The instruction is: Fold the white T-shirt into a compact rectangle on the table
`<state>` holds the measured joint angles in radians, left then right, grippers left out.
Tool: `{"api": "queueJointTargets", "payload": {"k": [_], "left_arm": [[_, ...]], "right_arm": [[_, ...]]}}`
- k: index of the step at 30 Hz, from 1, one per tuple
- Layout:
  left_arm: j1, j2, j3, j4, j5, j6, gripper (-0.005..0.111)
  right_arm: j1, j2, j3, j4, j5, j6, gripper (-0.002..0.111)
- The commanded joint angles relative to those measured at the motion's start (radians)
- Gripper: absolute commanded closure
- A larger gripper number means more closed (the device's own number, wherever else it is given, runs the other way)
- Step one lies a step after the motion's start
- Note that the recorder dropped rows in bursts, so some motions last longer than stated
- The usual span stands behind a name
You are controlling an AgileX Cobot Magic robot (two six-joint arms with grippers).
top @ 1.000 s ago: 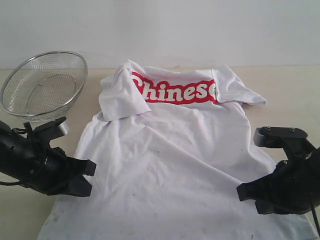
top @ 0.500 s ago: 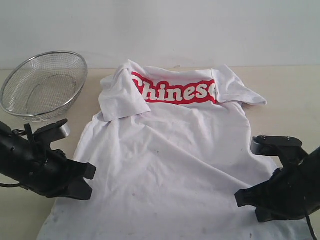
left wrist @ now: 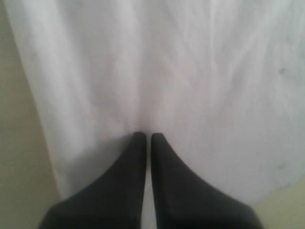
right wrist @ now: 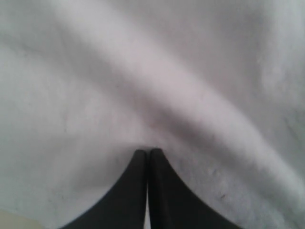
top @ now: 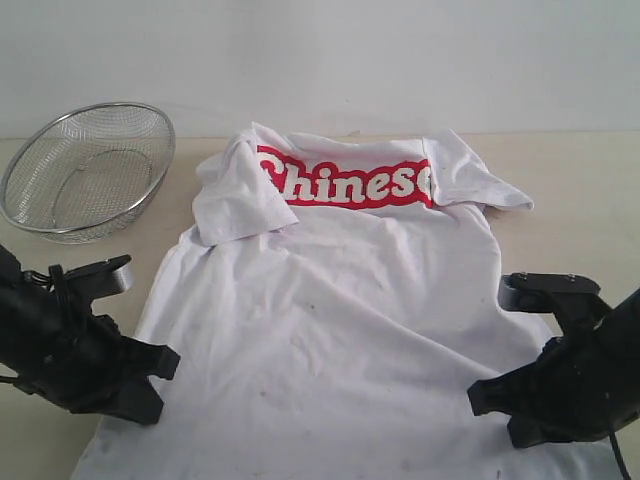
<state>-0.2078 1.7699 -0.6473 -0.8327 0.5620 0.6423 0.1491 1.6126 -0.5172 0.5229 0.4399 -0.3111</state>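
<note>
Pale beige worktop [top: 585, 190], carrying all items. The white T-shirt [top: 340, 330] lay spread across its middle, the red-outlined lettering [top: 345, 183] toward the far edge, both sleeves turned inward and the hem reaching the near edge. A round wire-mesh basket [top: 88, 170] stood toward the far left corner, apart from the shirt. The left pincer [left wrist: 148, 135] was pressed together, pinching cloth at the shirt's left side; the right pincer [right wrist: 148, 151] was likewise pressed together on cloth at its right side.
</note>
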Motion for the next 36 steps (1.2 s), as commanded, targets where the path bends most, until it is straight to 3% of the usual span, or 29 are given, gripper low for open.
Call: {"api": "queueJointTargets", "payload": {"k": [1, 26, 36], "left_arm": [[-0.006, -0.013, 0.061, 0.038, 0.003, -0.015, 0.102], [-0.025, -0.149, 0.157, 0.018, 0.035, -0.030, 0.102], [-0.025, -0.251, 0.159, 0.018, 0.081, -0.052, 0.102]], "right_arm": [[0.000, 0.024, 0.016, -0.023, 0.075, 0.002, 0.108], [0.000, 0.020, 0.128, -0.018, 0.129, 0.044, 0.108], [0.000, -0.206, 0.124, -0.014, 0.196, 0.052, 0.108]]}}
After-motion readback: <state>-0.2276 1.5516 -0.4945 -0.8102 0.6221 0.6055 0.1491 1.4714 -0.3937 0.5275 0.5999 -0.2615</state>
